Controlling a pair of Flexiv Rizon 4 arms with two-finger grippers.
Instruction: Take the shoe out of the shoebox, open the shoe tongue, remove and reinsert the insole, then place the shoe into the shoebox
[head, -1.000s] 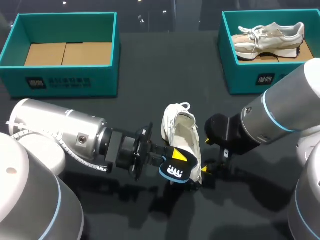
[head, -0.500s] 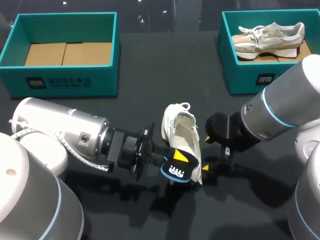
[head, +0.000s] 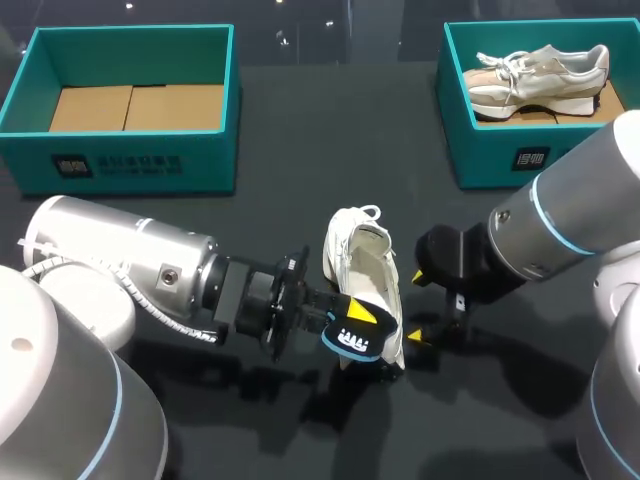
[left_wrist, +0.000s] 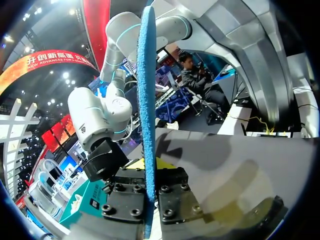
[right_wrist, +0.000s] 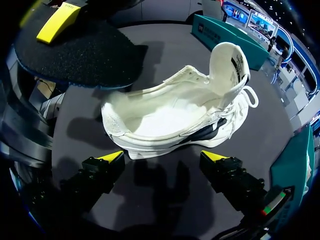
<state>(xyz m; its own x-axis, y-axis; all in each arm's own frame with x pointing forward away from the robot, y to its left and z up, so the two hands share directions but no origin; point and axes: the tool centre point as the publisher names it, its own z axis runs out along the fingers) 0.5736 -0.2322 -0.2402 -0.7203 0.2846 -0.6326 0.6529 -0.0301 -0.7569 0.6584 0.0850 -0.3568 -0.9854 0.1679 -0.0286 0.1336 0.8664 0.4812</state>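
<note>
As the left claw (head: 346, 320) pinches the black, blue-edged insole (head: 360, 342) over the white sneaker's (head: 366, 262) heel, the spread right claw (right_wrist: 162, 161) faces its side.

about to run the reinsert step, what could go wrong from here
1. The shoe sits unheld on the table. The right jaws stand open beside it without touching, so pushing the insole in could shove or tip it.
2. The left jaws are clamped on the insole at the shoe's heel end. On the way in it may catch on the heel collar or fold instead of sliding toward the toe.
</note>
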